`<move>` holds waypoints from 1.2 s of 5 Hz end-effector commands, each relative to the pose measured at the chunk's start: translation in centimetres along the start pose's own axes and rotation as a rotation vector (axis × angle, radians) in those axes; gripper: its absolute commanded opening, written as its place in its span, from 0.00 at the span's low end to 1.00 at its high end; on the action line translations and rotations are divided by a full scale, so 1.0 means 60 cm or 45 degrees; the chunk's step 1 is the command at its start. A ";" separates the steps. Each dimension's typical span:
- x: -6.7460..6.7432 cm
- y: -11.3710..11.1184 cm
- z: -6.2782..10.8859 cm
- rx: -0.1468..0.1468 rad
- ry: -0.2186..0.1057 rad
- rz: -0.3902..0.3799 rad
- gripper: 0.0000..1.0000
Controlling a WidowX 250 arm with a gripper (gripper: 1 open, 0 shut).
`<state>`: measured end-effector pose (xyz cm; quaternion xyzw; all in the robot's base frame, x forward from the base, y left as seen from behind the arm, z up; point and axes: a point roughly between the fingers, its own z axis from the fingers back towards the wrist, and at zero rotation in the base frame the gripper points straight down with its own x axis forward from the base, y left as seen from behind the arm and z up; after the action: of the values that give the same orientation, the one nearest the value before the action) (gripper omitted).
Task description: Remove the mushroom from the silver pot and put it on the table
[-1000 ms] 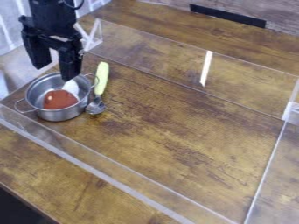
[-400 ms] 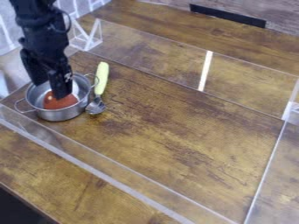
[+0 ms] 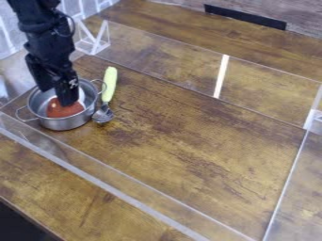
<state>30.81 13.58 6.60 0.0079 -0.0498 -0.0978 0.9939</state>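
Mushroom in the pot, hand right above!

And here we are at the left of the worktop [image 3: 189, 132], where the black hand [image 3: 53, 85] points straight down over the silver pot [image 3: 78, 120], its fingers close together! Below it, the mushroom [image 3: 60, 109] lies inside the pot, its red-brown cap showing, a pale part up beside it near the far wall. Whether the fingertips are touching that cap, I cannot tell from this angle! Just beside the pot, on the side toward the middle of the worktop, there's the spoon [image 3: 108, 87], yellow-green handle pointing away from the camera, metal bowl at the near end. Clear strips run along the wood, and a white strip [image 3: 223, 73] lies farther across!
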 end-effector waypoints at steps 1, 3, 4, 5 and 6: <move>0.012 0.034 0.025 0.035 -0.075 -0.029 1.00; 0.015 0.060 0.023 0.034 -0.087 -0.029 1.00; 0.023 0.062 0.016 0.037 -0.087 -0.010 1.00; 0.029 0.054 0.017 0.030 -0.082 -0.024 1.00; 0.035 0.047 0.017 0.022 -0.075 -0.038 1.00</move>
<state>32.33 15.76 6.32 -0.0017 -0.0581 -0.1056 0.9927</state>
